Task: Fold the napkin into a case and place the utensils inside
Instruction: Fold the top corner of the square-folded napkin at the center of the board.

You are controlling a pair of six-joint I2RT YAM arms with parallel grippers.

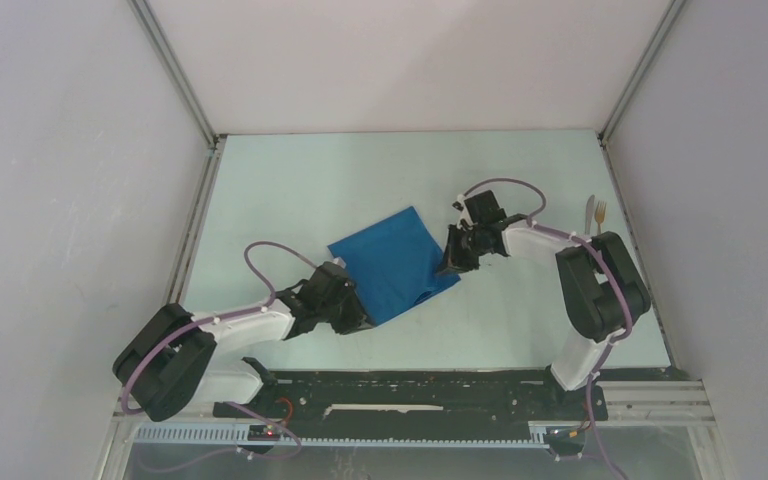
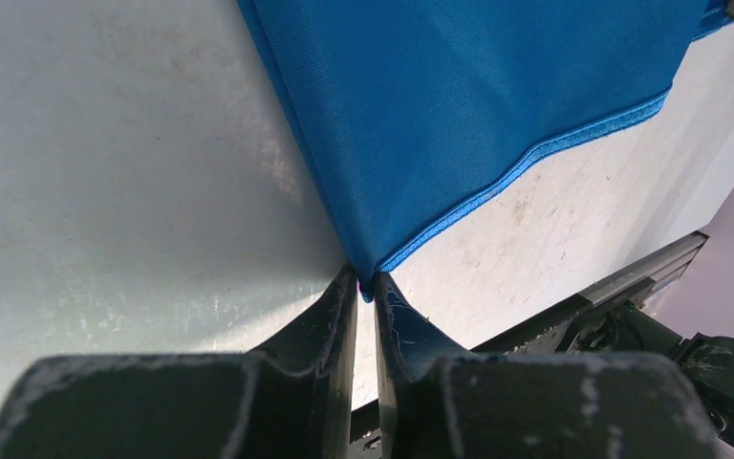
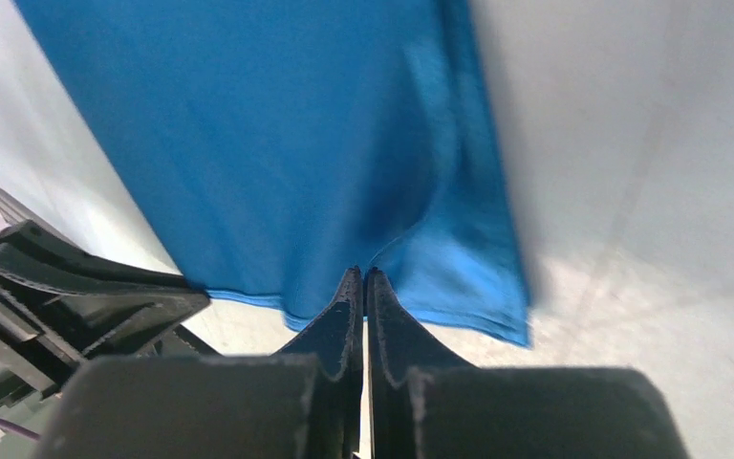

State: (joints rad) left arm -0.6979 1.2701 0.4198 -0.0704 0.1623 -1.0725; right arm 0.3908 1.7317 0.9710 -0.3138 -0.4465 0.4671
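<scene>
Two pinches are holding the bright blue plain cloth napkin (image 1: 392, 258) lying centrally on the pale green bench (image 1: 290, 190): left hand (image 2: 363, 282) gripping its six o'clock corner, right hand (image 3: 363, 277) its three o'clock edge; plain white walls (image 1: 400, 60) are enclosing everything.

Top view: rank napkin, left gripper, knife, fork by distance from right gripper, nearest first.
1. napkin, centre, at the right gripper tips.
2. left gripper, on the napkin's near corner.
3. knife and fork, right edge; too close to call.

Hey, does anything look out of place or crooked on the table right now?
The bright blue cloth napkin lies askew on the pale table, and it puckers where the right gripper pinches it. Nothing looks spilled or damaged.
</scene>
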